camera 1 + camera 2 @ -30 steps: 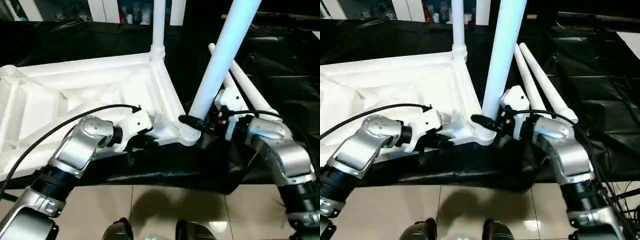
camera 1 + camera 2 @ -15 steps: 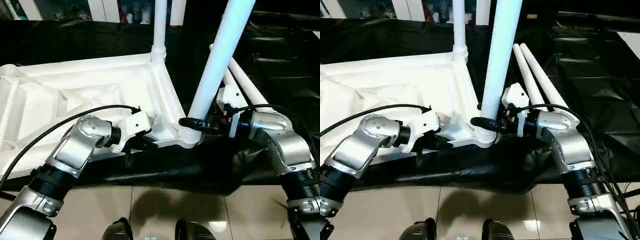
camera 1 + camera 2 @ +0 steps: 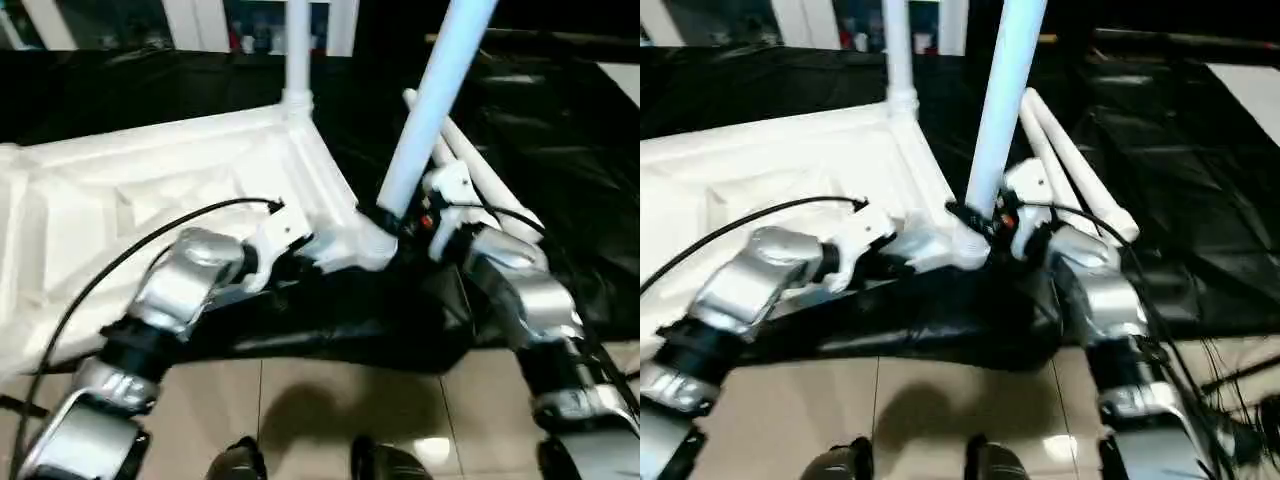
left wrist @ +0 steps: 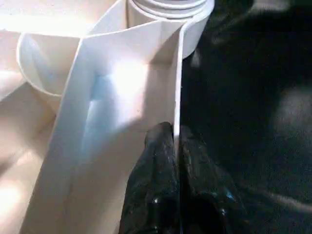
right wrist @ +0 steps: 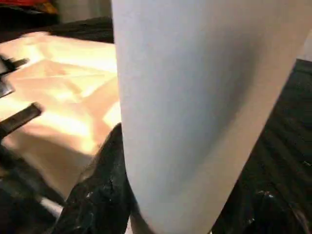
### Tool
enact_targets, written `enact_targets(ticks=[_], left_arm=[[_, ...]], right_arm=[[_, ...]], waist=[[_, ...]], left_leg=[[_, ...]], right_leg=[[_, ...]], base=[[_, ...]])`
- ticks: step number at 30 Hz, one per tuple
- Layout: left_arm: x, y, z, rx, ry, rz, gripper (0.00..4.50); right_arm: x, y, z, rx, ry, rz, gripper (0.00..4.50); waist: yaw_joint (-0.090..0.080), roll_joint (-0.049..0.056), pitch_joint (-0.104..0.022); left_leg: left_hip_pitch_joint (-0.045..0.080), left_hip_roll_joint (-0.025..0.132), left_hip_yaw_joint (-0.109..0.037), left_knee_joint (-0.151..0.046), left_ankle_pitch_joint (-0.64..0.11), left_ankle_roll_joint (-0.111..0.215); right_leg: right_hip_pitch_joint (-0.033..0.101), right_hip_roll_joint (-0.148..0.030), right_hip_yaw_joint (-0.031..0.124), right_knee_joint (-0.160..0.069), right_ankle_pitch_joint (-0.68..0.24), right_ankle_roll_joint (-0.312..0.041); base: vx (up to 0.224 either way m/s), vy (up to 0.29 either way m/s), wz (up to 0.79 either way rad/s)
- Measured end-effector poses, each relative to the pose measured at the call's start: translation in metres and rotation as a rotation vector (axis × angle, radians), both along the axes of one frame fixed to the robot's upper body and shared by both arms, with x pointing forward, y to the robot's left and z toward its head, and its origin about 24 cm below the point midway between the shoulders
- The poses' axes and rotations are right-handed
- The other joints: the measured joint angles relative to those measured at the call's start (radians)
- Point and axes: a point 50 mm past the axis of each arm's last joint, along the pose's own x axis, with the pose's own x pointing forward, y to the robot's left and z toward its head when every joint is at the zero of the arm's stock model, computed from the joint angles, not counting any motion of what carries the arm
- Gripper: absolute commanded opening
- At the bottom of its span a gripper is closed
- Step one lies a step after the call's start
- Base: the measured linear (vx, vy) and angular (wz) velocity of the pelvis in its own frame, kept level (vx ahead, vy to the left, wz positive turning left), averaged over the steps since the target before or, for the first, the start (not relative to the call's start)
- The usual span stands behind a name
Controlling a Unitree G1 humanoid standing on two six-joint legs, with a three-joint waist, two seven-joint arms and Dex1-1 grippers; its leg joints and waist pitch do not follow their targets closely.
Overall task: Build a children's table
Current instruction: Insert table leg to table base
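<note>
The large white plastic tabletop lies underside up, ribs showing, on a bench draped in black sheeting. One long white tubular leg stands upright in the far corner socket. A second white tubular leg stands, leaning slightly, in the near corner socket. Two spare white legs lie side by side on the sheeting just beyond.

The left pincer is pinched tight on the thin white rim of the tabletop beside that socket. The right pincer stands half-open, clasped round the base of the leaning leg.

Risks, as judged: the leg is off vertical, so pressing it home may jam it or lever the corner upward. The narrow rim grip could slip, letting the tabletop slide on the slick sheeting toward the bench edge.
</note>
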Motion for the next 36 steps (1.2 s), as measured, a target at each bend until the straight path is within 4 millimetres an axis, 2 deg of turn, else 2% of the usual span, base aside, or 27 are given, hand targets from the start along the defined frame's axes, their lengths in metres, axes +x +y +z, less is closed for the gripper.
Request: enact_targets(ticks=[2,3,4,5,6,7,8,9,10,11,12,13,17,22,29,30,32,33,34,35,36], left_arm=[[0.009,-0.006,0.002,0.001,-0.004,0.058,0.0],[0.013,-0.011,0.003,-0.001,-0.005,0.079,0.0],[0.014,-0.018,0.002,0.002,-0.006,0.09,0.0],[0.016,-0.022,0.002,0.004,-0.008,0.103,0.0],[0.021,-0.025,0.005,-0.001,-0.025,0.131,0.0],[0.024,-0.028,0.005,-0.008,-0.024,0.153,0.0],[0.026,-0.031,0.006,-0.008,-0.027,0.165,0.0],[0.027,-0.035,0.007,-0.009,-0.03,0.171,0.0],[0.028,-0.036,0.006,-0.009,-0.035,0.179,0.0],[0.029,-0.037,0.007,-0.005,-0.043,0.186,0.0],[0.029,-0.038,0.006,0.003,-0.039,0.194,0.0],[0.03,-0.037,0.006,0.008,-0.038,0.201,0.0],[0.032,-0.037,0.006,0.01,-0.035,0.208,0.0],[0.034,-0.037,0.006,0.013,-0.041,0.208,0.0],[0.036,-0.038,0.008,0.003,-0.054,0.193,0.0],[0.036,-0.038,0.008,0.0,-0.058,0.187,0.0],[0.036,-0.038,0.009,-0.005,-0.062,0.177,0.0],[0.036,-0.039,0.011,-0.01,-0.066,0.161,0.0],[0.036,-0.038,0.013,-0.013,-0.077,0.144,0.0],[0.036,-0.037,0.015,-0.015,-0.086,0.129,0.0],[0.036,-0.036,0.017,-0.017,-0.094,0.117,0.0]], right_arm=[[0.013,0.005,0.003,0.011,0.01,-0.11,1.82],[0.019,0.006,0.004,0.016,0.017,-0.157,1.82],[0.021,0.005,0.003,0.018,0.022,-0.196,1.82],[0.025,0.005,0.004,0.027,0.026,-0.232,1.82],[0.032,0.008,0.011,0.035,0.021,-0.283,1.82],[0.037,0.012,0.013,0.043,0.031,-0.328,1.82],[0.04,0.015,0.015,0.038,0.03,-0.36,1.82],[0.041,0.014,0.017,0.037,0.024,-0.387,1.82],[0.042,0.015,0.017,0.039,0.028,-0.405,1.82],[0.043,0.015,0.017,0.045,0.034,-0.42,1.82],[0.044,0.016,0.015,0.049,0.05,-0.438,1.82],[0.045,0.018,0.014,0.049,0.058,-0.445,1.82],[0.048,0.02,0.015,0.048,0.066,-0.461,1.82],[0.051,0.023,0.016,0.038,0.068,-0.475,1.82],[0.052,0.021,0.018,0.05,0.047,-0.456,1.82],[0.053,0.021,0.018,0.051,0.047,-0.452,2.38],[0.053,0.021,0.018,0.053,0.051,-0.437,2.38],[0.051,0.018,0.007,0.041,0.094,-0.431,2.54],[0.049,0.017,0.003,0.052,0.092,-0.425,2.65],[0.05,0.016,0.007,0.06,0.08,-0.413,2.77],[0.051,0.015,0.009,0.062,0.079,-0.4,2.88]], waist=[[-0.01,0.013,0.015],[-0.008,0.014,0.018],[0.001,0.001,0.017],[0.012,-0.017,0.013],[0.025,-0.019,0.017],[0.039,-0.009,0.022],[0.043,0.017,0.02],[0.039,0.025,0.021],[0.034,0.024,0.019],[0.033,0.015,0.019],[0.033,0.008,0.019],[0.033,0.006,0.018],[0.032,0.003,0.018],[0.033,0.001,0.017],[0.034,0.003,0.018],[0.034,0.003,0.019],[0.034,0.003,0.019],[0.036,0.005,0.022],[0.037,0.007,0.026],[0.037,0.008,0.026],[0.037,0.009,0.026]], left_leg=[[-0.001,0.0,-0.004,-0.004,-0.001,0.002],[-0.009,0.0,-0.002,-0.011,-0.001,0.002],[-0.008,-0.001,0.019,-0.015,-0.001,0.002],[-0.004,-0.003,0.044,-0.015,-0.001,0.001],[-0.002,-0.007,0.032,0.012,-0.02,0.002],[-0.003,-0.012,-0.01,0.045,-0.039,0.01],[0.001,-0.015,-0.048,0.055,-0.038,0.008],[-0.002,-0.015,-0.057,0.044,-0.021,-0.015],[0.002,-0.016,-0.052,0.03,-0.022,-0.015],[0.005,-0.015,-0.049,0.019,-0.022,-0.015],[0.007,-0.014,-0.037,0.006,-0.022,-0.015],[0.007,-0.013,-0.035,0.002,-0.022,-0.015],[0.008,-0.014,-0.029,0.003,-0.022,-0.015],[0.008,-0.014,-0.028,0.002,-0.022,-0.015],[0.008,-0.014,-0.025,-0.006,-0.022,-0.015],[0.008,-0.014,-0.025,-0.006,-0.022,-0.015],[0.007,-0.014,-0.024,-0.006,-0.022,-0.015],[0.005,-0.014,-0.023,-0.006,-0.022,-0.015],[0.002,-0.013,-0.019,-0.007,-0.021,-0.015],[-0.002,-0.013,-0.01,-0.007,-0.021,-0.014],[-0.007,-0.013,-0.004,-0.006,-0.007,0.004]], right_leg=[[0.009,-0.001,-0.013,-0.008,-0.012,-0.006],[0.01,-0.006,-0.019,0.013,-0.026,-0.024],[0.008,-0.015,-0.007,0.079,-0.056,-0.055],[0.016,-0.018,0.025,0.104,-0.072,-0.047],[0.005,-0.024,0.028,0.097,-0.069,-0.008],[0.007,-0.028,0.014,0.093,-0.068,-0.006],[0.008,-0.03,-0.014,0.085,-0.068,-0.005],[0.008,-0.03,-0.03,0.074,-0.068,-0.005],[0.008,-0.027,-0.025,0.066,-0.066,-0.008],[0.008,-0.024,-0.021,0.057,-0.064,-0.012],[0.008,-0.022,-0.014,0.045,-0.052,-0.03],[0.009,-0.02,-0.011,0.041,-0.051,-0.031],[0.008,-0.016,0.002,0.038,-0.051,-0.03],[0.006,-0.016,0.004,0.037,-0.052,-0.03],[0.005,-0.015,0.004,0.026,-0.052,-0.03],[0.005,-0.015,0.005,0.026,-0.052,-0.03],[0.004,-0.015,0.005,0.026,-0.052,-0.03],[0.003,-0.015,0.006,0.026,-0.051,-0.03],[-0.001,-0.015,0.008,0.027,-0.049,-0.033],[-0.006,-0.017,0.011,0.027,-0.034,-0.037],[-0.013,-0.018,0.015,0.027,-0.004,-0.045]], base=[[-0.093,0.059,-0.05],[-0.143,0.029,0.04],[-0.1,-0.053,0.19],[-0.1,-0.053,0.19],[-0.017,-0.079,0.03],[0.045,0.031,-0.51],[0.045,0.031,-0.51],[0.022,0.082,-0.43],[0.0,0.0,0.0],[0.0,0.0,0.0],[-0.046,-0.032,0.2],[0.0,0.0,0.0],[0.0,0.0,0.0],[0.0,0.0,0.0],[0.0,0.0,0.0],[0.0,0.0,0.0],[0.0,0.0,0.0],[0.0,0.0,0.0],[0.0,0.0,0.0],[0.0,0.0,0.0],[0.0,0.0,0.0]])
